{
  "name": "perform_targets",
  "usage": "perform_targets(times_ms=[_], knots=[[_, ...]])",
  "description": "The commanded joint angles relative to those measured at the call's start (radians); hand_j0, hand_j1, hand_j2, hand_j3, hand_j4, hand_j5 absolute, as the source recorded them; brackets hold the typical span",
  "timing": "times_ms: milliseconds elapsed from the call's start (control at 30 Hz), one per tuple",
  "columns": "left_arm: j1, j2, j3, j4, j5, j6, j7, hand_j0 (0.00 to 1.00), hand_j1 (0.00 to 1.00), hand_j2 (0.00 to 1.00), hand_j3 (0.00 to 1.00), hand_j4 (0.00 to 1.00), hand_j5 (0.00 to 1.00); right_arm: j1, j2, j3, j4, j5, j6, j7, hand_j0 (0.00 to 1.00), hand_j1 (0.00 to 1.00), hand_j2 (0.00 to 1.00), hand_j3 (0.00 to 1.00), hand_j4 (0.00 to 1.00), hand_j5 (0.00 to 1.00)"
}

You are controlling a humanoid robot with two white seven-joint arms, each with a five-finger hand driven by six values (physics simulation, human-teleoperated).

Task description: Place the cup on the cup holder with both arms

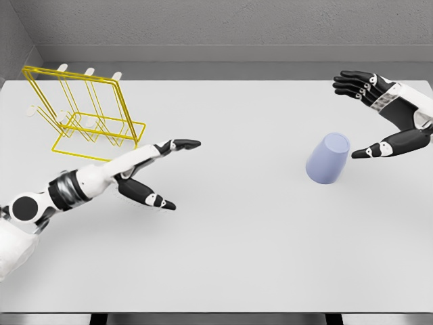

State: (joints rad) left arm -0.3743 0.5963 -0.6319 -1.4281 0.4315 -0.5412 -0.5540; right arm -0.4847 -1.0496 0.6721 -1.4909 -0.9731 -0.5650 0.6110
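Note:
A pale lilac cup stands upside down on the white table, right of the middle. My right hand hovers just right of it, fingers spread wide and thumb near the cup's side, holding nothing. The yellow wire cup holder with white-tipped pegs stands at the back left. My left hand reaches out over the table in front of the holder, fingers extended and apart, with nothing in it.
A grey wall runs behind the table's far edge. The table's front edge lies at the bottom of the view.

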Motion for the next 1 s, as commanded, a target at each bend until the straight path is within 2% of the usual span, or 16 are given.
perform_targets(times_ms=[0, 67, 133, 167, 233, 333, 467, 600, 633, 700, 900, 967], knots=[[-0.002, -0.095, 0.000, 0.115, -0.007, 0.057, 0.000, 1.00, 1.00, 1.00, 1.00, 1.00, 1.00, 0.000, -0.001, -0.002, 0.001, -0.009, 0.000, 0.000, 1.00, 1.00, 1.00, 1.00, 1.00, 1.00], [0.002, -0.099, 0.001, 0.120, 0.012, 0.055, -0.001, 1.00, 1.00, 1.00, 1.00, 1.00, 1.00, 0.000, -0.001, -0.003, 0.009, -0.009, 0.000, 0.000, 1.00, 1.00, 1.00, 1.00, 1.00, 1.00], [0.008, -0.098, -0.002, 0.110, 0.095, 0.055, -0.004, 1.00, 1.00, 1.00, 1.00, 1.00, 1.00, 0.006, 0.005, -0.005, 0.026, -0.009, 0.000, 0.000, 1.00, 1.00, 1.00, 1.00, 1.00, 1.00], [0.006, -0.099, -0.003, 0.110, 0.101, 0.055, -0.006, 1.00, 1.00, 1.00, 1.00, 1.00, 1.00, 0.026, 0.003, -0.006, 0.031, -0.009, -0.001, 0.000, 1.00, 1.00, 1.00, 1.00, 1.00, 1.00], [0.008, -0.102, -0.003, 0.113, 0.116, 0.055, -0.006, 1.00, 1.00, 1.00, 1.00, 1.00, 1.00, 0.052, 0.003, -0.005, 0.087, -0.009, -0.046, 0.000, 1.00, 1.00, 1.00, 1.00, 1.00, 1.00], [0.003, -0.099, -0.008, 0.118, 0.096, 0.058, -0.003, 1.00, 1.00, 1.00, 1.00, 1.00, 1.00, 0.066, 0.010, -0.011, 0.121, -0.013, -0.046, 0.000, 1.00, 1.00, 1.00, 1.00, 1.00, 1.00], [-0.002, -0.102, -0.005, 0.138, -0.080, 0.058, 0.003, 1.00, 1.00, 1.00, 1.00, 1.00, 1.00, 0.087, 0.022, -0.014, 0.161, -0.015, -0.046, 0.000, 1.00, 1.00, 1.00, 1.00, 1.00, 1.00], [-0.025, -0.125, 0.001, 0.187, -0.068, 0.060, 0.005, 1.00, 1.00, 1.00, 1.00, 1.00, 1.00, 0.126, 0.072, -0.017, 0.182, -0.015, -0.046, 0.000, 1.00, 1.00, 1.00, 1.00, 1.00, 1.00], [-0.023, -0.136, 0.003, 0.190, -0.060, 0.057, 0.005, 1.00, 1.00, 1.00, 1.00, 1.00, 1.00, 0.126, 0.105, -0.017, 0.196, -0.015, -0.046, 0.000, 1.00, 1.00, 1.00, 1.00, 1.00, 1.00], [-0.023, -0.136, 0.001, 0.190, 0.019, 0.060, 0.003, 1.00, 1.00, 1.00, 1.00, 1.00, 1.00, 0.144, 0.140, -0.020, 0.242, -0.015, -0.046, 0.000, 1.00, 1.00, 1.00, 1.00, 1.00, 1.00], [-0.021, -0.139, -0.006, 0.189, 0.049, 0.060, 0.000, 1.00, 1.00, 1.00, 1.00, 1.00, 1.00, 0.146, 0.180, -0.025, 0.324, -0.018, -0.046, 0.000, 1.00, 1.00, 1.00, 1.00, 1.00, 1.00], [-0.023, -0.151, -0.009, 0.192, 0.039, 0.144, 0.003, 1.00, 1.00, 1.00, 1.00, 1.00, 1.00, 0.147, 0.183, -0.040, 0.331, -0.018, -0.046, 0.000, 1.00, 1.00, 1.00, 1.00, 1.00, 1.00]])
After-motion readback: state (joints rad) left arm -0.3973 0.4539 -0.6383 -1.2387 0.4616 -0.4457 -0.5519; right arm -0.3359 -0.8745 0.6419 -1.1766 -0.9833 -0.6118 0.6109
